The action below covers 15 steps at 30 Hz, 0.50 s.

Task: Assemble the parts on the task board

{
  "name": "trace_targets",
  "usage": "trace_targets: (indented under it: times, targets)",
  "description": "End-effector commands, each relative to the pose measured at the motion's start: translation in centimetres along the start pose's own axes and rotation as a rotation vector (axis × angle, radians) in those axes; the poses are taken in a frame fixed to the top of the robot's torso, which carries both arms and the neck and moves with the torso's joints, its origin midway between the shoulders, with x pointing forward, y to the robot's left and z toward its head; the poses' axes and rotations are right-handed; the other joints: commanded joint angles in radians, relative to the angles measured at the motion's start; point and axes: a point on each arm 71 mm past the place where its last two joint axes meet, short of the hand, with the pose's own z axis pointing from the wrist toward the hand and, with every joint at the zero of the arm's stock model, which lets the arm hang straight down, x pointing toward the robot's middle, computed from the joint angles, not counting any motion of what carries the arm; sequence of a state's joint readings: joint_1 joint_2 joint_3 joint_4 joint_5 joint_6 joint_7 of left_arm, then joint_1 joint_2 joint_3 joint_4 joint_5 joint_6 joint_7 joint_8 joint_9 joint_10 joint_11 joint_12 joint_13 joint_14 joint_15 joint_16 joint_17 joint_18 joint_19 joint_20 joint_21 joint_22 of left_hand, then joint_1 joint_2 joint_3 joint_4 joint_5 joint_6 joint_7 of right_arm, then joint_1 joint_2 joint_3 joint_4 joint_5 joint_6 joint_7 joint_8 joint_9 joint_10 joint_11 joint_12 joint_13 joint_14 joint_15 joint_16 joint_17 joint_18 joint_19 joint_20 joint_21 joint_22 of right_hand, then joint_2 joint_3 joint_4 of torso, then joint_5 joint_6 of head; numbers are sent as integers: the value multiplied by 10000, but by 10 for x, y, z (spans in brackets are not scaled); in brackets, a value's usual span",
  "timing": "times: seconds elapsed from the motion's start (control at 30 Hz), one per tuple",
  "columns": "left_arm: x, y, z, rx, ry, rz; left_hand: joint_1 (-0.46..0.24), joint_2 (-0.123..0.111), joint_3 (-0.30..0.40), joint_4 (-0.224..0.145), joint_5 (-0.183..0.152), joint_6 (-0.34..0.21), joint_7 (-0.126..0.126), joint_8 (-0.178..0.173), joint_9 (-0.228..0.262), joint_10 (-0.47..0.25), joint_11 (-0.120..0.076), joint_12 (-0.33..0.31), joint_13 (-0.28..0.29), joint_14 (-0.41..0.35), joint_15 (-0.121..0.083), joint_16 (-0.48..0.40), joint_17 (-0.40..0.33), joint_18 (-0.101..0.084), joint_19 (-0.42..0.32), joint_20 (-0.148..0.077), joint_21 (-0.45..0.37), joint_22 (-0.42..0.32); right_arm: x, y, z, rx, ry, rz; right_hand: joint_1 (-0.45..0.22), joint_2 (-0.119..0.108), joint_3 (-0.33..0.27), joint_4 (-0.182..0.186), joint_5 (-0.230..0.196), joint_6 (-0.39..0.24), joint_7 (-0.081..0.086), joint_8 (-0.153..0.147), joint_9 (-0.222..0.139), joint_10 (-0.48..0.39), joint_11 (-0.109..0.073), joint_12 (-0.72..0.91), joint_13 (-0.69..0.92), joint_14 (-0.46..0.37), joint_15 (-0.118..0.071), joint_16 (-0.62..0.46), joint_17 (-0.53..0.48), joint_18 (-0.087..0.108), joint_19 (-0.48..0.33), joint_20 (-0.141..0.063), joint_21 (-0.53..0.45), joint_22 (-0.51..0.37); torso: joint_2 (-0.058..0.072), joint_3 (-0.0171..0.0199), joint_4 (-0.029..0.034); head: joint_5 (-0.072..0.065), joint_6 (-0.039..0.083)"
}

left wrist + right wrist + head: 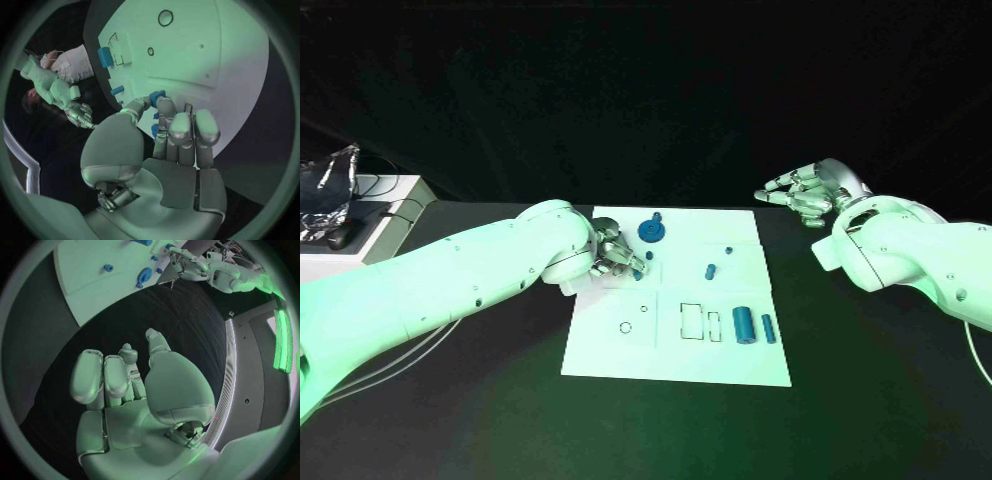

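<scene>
Part (157,96), orientation unclear, pinched in left robot hand (169,135); right robot hand (134,385) spread.

My head cam looks down on the task board (678,345); both wrist fisheyes sit close behind my hands, sharing it.

My left hand (169,145) is looking like smooth, shiny metal, and my right hand (134,390) is shining the same way. The task board (678,340) is looking flat, white and matt. The parts (744,325) are looking like smooth blue plastic. The worktop (473,420) is showing black and dull.
</scene>
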State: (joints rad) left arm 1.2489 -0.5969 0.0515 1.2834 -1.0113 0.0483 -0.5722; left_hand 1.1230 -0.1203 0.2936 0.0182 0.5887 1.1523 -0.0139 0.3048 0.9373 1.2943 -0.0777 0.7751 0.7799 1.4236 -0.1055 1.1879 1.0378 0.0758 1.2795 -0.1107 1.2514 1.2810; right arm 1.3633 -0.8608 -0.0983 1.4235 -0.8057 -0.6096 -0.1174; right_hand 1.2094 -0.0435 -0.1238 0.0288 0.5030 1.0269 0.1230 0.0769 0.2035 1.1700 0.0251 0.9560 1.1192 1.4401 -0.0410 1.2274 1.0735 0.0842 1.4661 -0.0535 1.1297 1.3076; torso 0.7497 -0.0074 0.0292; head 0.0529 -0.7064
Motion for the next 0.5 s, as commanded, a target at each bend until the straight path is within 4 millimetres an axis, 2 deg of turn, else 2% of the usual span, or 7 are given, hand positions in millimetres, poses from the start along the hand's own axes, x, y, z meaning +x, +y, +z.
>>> trace_targets:
  times: [0.03, 0.5]
  targets:
    - [4, 0, 0, 85, -10, -19, 465, 411, 916, -794, 18, -86, -3, 47, 20, 6, 9, -33, 7, -14, -60, 23, 1, -163, 91, 18, -43, 22, 0, 1, 0, -166, -4, -6, 26, 99, -27, -59, 69, 15, 79, -60, -9, -58, 13, -36, -8, 50, -48, -51, -15, 41, 392, -56, -35, 1523, 0, 0, 2, -2, 2]
    - [4, -1, -10, 583, -551, 25, 445, 329, 1180, -857, 31, -46, -13, 85, 48, 57, -3, -20, 11, -2, -61, 79, 40, -165, 141, 25, -21, 114, -2, 0, -1, -180, -88, 0, 31, 112, -32, -70, 67, 15, 80, -59, -20, -57, 13, -29, -6, 48, -48, -60, -21, 40, 392, -56, -33, 1523, 3, -16, 12, -63, -62]
